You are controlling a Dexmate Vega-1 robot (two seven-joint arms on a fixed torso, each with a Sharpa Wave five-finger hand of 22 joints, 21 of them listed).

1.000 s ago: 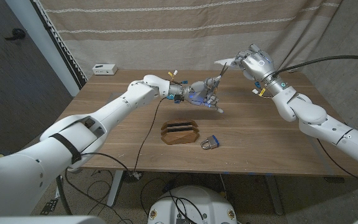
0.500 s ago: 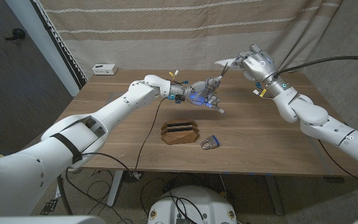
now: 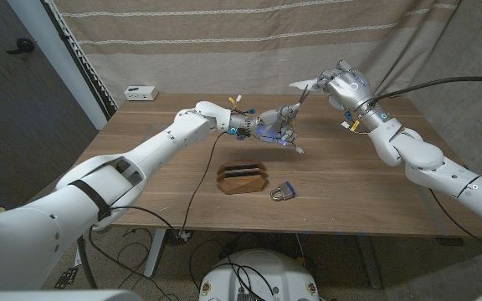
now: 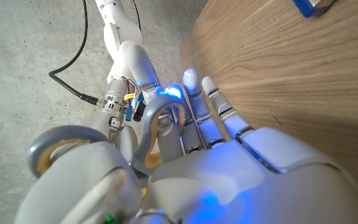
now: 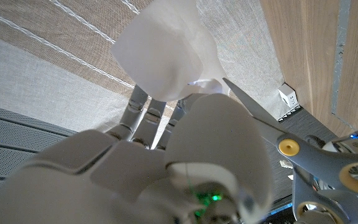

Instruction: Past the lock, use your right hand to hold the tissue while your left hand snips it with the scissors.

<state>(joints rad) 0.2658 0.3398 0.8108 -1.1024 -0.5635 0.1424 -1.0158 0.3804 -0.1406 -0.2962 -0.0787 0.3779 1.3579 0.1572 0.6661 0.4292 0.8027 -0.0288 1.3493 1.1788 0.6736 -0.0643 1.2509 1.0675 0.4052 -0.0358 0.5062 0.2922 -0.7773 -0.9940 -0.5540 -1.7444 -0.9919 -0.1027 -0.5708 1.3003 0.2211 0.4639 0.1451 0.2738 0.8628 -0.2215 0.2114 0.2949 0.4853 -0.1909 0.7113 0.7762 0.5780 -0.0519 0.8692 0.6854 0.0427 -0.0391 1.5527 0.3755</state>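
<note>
Tissue (image 5: 161, 55): white, crumpled, raised above the table's far side. Scissors (image 5: 303, 155): grey blades, one pivot screw, grey loop handles with yellow lining; blade tip touching the tissue. Lock (image 3: 283, 191): blue padlock, lying on the table near its front edge.

You've got white tissue (image 5: 160, 53), grey-handled scissors (image 3: 289, 113) w/ yellow pivot, brown wood bench (image 3: 350, 184), blue lock (image 3: 284, 191), striped beige curtain (image 3: 224, 42).

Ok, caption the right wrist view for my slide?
Right hand holds tissue up as scissors reach it.
</note>
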